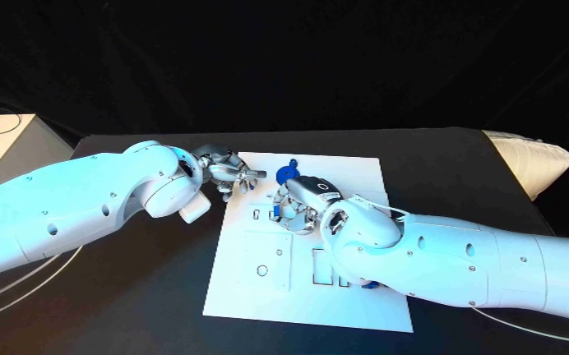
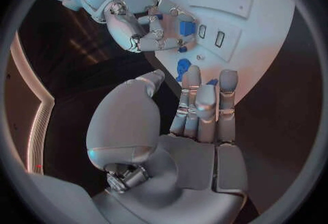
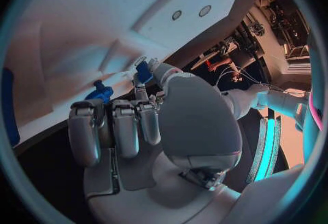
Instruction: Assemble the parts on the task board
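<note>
White task board point(image 1: 356, 289) on black table point(image 1: 142, 306), right hand point(image 1: 297, 207) pinching small blue part point(image 3: 142, 71), left hand point(image 1: 231, 172) fingers apart, holding nothing, beside round blue part point(image 1: 289, 173)

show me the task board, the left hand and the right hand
task board point(image 1: 255, 293): head view, bare white surface near its front left corner
left hand point(image 1: 228, 171): head view, middle of the silver hand
right hand point(image 1: 297, 200): head view, middle of the hand

Both hands point(image 1: 233, 173) point(image 1: 297, 205) seemingly curled, close together
</note>
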Motion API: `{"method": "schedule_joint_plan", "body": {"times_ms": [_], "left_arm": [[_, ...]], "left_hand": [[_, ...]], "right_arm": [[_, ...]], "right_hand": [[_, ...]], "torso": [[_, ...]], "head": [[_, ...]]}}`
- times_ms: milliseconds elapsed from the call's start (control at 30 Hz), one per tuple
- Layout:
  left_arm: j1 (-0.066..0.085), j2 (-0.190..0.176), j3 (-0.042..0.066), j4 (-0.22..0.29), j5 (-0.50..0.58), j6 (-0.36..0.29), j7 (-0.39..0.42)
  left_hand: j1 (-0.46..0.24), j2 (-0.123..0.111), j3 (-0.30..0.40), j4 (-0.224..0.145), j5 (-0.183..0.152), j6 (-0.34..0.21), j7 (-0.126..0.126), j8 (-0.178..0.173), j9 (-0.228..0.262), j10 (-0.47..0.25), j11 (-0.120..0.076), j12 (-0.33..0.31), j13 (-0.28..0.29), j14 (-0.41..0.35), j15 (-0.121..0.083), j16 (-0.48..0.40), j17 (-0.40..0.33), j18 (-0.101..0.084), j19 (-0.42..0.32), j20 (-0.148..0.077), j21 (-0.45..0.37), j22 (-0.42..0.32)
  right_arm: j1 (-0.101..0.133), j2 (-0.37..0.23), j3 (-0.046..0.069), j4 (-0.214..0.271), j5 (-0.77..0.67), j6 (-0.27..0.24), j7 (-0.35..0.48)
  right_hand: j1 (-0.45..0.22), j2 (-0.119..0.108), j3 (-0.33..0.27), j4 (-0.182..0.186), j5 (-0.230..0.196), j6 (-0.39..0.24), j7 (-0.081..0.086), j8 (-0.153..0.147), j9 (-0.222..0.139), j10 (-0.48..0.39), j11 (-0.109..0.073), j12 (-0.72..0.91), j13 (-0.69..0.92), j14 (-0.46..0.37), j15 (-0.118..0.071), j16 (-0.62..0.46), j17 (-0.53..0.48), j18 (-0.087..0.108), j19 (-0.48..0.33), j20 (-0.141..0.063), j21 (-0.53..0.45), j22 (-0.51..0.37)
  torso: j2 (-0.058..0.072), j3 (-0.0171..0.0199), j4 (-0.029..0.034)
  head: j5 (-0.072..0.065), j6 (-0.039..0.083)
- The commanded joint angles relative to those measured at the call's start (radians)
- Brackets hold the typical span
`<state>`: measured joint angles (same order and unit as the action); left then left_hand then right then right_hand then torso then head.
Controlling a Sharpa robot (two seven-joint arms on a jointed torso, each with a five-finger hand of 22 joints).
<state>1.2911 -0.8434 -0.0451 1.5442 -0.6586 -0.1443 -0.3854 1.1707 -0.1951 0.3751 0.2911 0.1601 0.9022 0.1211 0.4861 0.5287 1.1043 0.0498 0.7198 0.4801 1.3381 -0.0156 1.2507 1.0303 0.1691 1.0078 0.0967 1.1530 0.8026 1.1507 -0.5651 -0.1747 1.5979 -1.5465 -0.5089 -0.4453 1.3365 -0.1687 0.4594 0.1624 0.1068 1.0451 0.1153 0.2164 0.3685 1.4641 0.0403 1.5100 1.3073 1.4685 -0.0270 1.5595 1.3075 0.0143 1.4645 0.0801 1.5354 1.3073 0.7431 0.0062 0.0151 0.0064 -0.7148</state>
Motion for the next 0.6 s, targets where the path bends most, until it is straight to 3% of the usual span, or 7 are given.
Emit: {"method": "schedule_joint_plan", "body": {"times_ms": [33, 600], "left_arm": [[0.002, 0.0, 0.0, 0.0, -0.006, 0.032, -0.008], [0.002, 0.0, -0.001, -0.001, -0.008, 0.053, -0.027]], "left_hand": [[-0.005, 0.007, -0.007, 0.0, 0.006, -0.005, 0.0, 0.004, 0.002, -0.01, -0.001, 0.003, 0.0, -0.007, 0.004, -0.004, -0.003, -0.009, -0.007, 0.003, -0.004, -0.002], [-0.003, 0.011, -0.011, 0.0, 0.006, -0.013, 0.002, 0.003, 0.008, -0.017, 0.001, 0.0, -0.002, -0.011, 0.006, -0.009, -0.009, -0.009, -0.01, 0.004, -0.007, -0.006]], "right_arm": [[-0.003, 0.003, -0.001, -0.006, -0.029, -0.007, -0.005], [-0.011, 0.016, -0.004, -0.037, -0.038, -0.005, 0.005]], "right_hand": [[-0.008, -0.003, 0.004, 0.0, 0.003, 0.003, -0.004, 0.004, 0.011, 0.065, -0.008, -0.002, 0.214, 0.093, -0.007, -0.004, 0.227, -0.004, 0.084, -0.005, -0.002, 0.242], [-0.014, -0.012, 0.002, -0.001, 0.004, -0.002, -0.003, 0.005, 0.011, 0.062, -0.008, -0.006, 0.21, 0.093, -0.007, -0.005, 0.225, -0.003, 0.082, -0.005, -0.006, 0.239]], "torso": [[-0.001, -0.0001, -0.0001], [0.001, -0.0001, 0.0009]], "head": [[-0.001, 0.0], [0.001, -0.004]]}}
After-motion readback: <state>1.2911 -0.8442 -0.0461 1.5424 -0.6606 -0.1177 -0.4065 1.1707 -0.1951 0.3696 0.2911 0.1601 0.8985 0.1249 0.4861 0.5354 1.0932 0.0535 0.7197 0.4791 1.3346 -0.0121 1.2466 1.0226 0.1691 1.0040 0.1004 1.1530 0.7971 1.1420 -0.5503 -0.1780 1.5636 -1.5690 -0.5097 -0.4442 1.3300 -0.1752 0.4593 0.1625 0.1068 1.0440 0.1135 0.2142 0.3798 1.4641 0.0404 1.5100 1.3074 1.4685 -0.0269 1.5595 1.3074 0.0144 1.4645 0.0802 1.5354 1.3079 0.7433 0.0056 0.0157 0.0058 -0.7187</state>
